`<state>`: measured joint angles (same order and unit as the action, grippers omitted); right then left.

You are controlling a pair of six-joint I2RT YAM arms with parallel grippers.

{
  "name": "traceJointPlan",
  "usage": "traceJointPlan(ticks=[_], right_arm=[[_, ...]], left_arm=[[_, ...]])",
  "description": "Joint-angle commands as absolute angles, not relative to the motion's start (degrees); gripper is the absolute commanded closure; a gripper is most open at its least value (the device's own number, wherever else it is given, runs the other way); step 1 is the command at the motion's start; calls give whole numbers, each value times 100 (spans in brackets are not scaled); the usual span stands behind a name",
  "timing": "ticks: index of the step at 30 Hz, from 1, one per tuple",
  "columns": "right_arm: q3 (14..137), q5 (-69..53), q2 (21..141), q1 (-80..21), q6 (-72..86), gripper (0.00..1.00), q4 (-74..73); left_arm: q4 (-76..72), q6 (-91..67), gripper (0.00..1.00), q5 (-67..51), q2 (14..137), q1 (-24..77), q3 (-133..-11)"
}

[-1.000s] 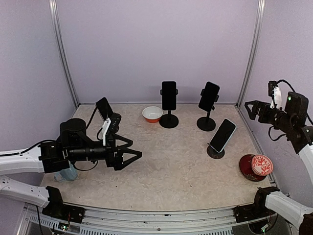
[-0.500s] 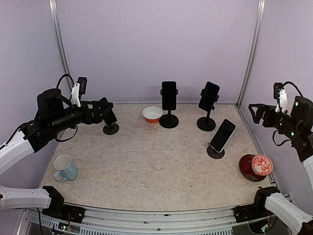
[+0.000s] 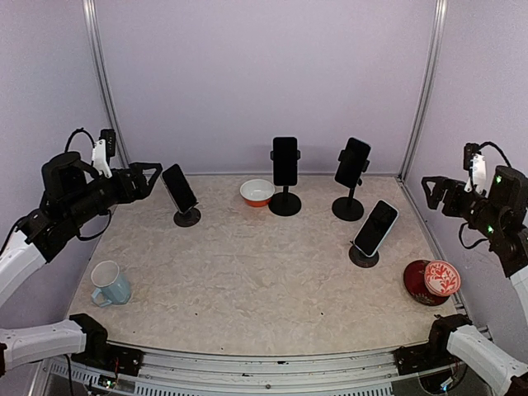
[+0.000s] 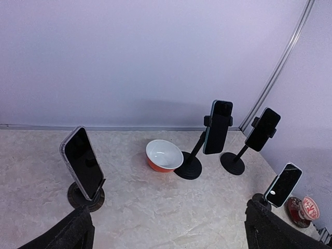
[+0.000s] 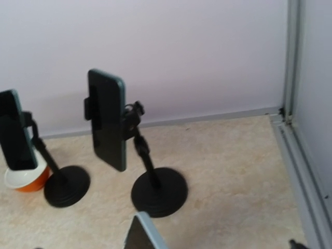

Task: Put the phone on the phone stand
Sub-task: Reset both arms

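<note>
Now the left hand (image 3: 147, 178), spread wide and empty, has drawn back leftward from the phone (image 3: 179, 189) propped on its stand (image 3: 187, 218).

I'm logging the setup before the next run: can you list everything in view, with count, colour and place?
phones: 4, dark screens, one on each stand
phone stands: 4, black, back left, back centre, back right, right side
bowl: 1, white inside and orange outside, back centre, left of the centre stand
mug: 1, light blue, front left
patterned cup: 1, red and white, front right, on or against the saucer
saucer: 1, dark red, front right
table: 1, beige marbled
left claw: 1, black, open and empty, raised beside the back-left phone
right claw: 1, black, open and empty, raised at the right edge
</note>
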<state>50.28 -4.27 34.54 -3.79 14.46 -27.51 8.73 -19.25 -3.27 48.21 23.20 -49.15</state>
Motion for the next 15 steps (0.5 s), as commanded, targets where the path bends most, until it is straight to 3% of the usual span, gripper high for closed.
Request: traceJointPlan(ticks=[1, 15], right_arm=[[4975, 258, 3241, -512, 1523, 0, -2557], [5001, 975, 3141, -703, 1520, 0, -2433]], left_arm=[[1263, -1690, 1, -79, 4475, 2144, -4910], [1783, -1402, 1, 39, 3835, 1728, -4888]])
